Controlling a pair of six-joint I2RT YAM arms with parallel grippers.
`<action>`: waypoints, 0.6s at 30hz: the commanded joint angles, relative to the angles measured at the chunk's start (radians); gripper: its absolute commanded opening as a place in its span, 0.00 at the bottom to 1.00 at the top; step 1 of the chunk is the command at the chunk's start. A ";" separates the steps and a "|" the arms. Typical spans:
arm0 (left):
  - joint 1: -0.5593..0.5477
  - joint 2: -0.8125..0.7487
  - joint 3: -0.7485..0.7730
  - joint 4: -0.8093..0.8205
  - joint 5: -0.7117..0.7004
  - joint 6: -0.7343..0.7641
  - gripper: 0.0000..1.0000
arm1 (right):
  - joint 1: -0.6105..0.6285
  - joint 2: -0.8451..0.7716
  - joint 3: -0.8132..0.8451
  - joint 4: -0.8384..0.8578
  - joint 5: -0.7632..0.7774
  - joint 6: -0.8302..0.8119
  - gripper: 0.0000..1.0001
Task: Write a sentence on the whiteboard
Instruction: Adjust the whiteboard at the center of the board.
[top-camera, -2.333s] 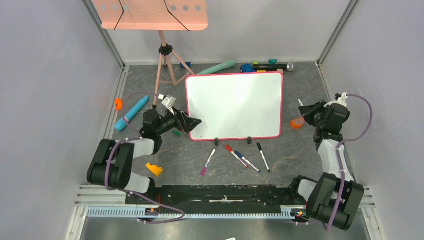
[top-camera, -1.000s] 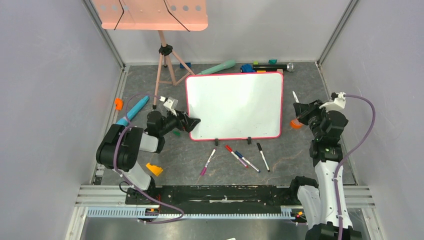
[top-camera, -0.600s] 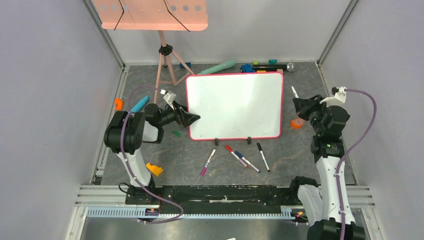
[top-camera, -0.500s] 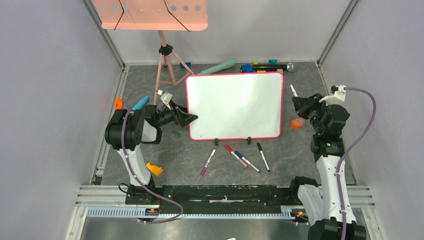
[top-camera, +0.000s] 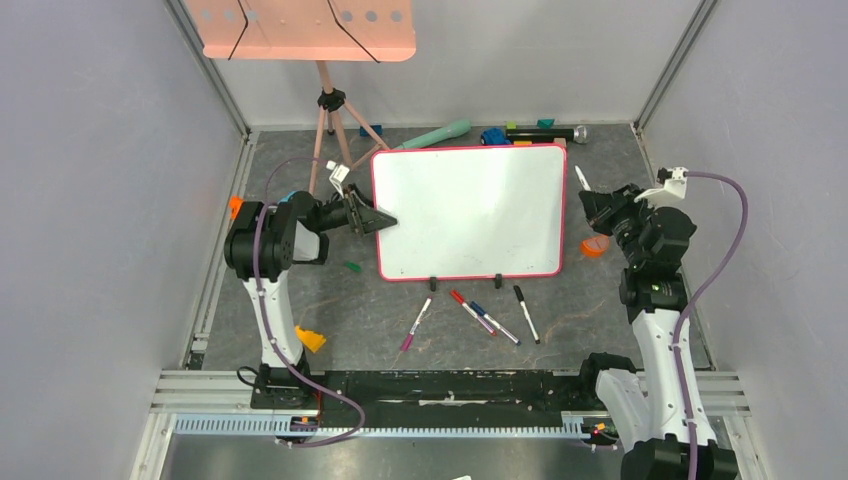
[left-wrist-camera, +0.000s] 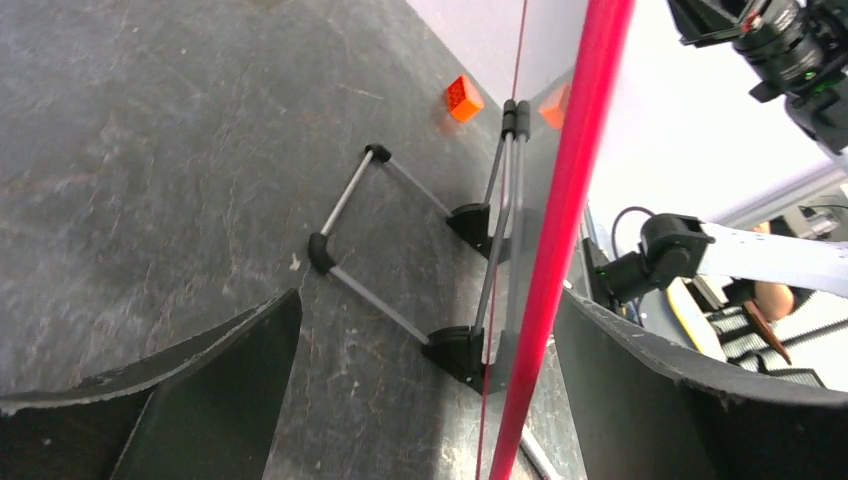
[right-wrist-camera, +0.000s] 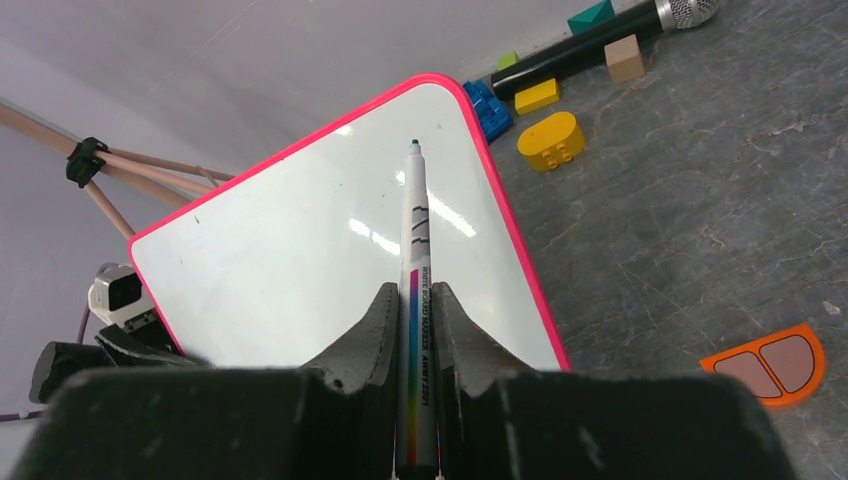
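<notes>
The whiteboard (top-camera: 468, 212) stands in the middle of the table, leaning back on two black feet (top-camera: 433, 283), its pink frame all round and its glossy white face showing only glare. The left gripper (top-camera: 377, 217) sits at the board's 9 o'clock edge with its jaws spread wide. In the left wrist view the pink edge runs up between the two fingers (left-wrist-camera: 200, 385), closer to the right-hand one, and whether either finger touches the frame cannot be told. The right gripper (top-camera: 597, 205) is at the board's 3 o'clock side, its jaws closed tight on a marker (right-wrist-camera: 415, 290). The marker's green tip points toward the board's 1 o'clock corner, and from above it lies just beside the right frame, not touching it. Four loose markers (top-camera: 470, 310) lie on the table at the board's 6 o'clock, just in front of the feet. An orange piece (top-camera: 595, 246) lies at 4 o'clock, and a microphone (top-camera: 545, 132) lies at 1 o'clock near the back wall.
</notes>
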 joint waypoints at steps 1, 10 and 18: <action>-0.004 0.052 0.110 0.089 0.116 -0.186 1.00 | 0.011 0.005 0.041 0.054 0.015 -0.008 0.00; -0.010 0.082 0.098 0.089 0.099 -0.071 1.00 | 0.027 0.020 0.062 0.040 0.031 -0.027 0.00; -0.015 0.141 0.175 0.089 0.106 -0.061 1.00 | 0.034 0.011 0.052 0.037 0.036 -0.041 0.00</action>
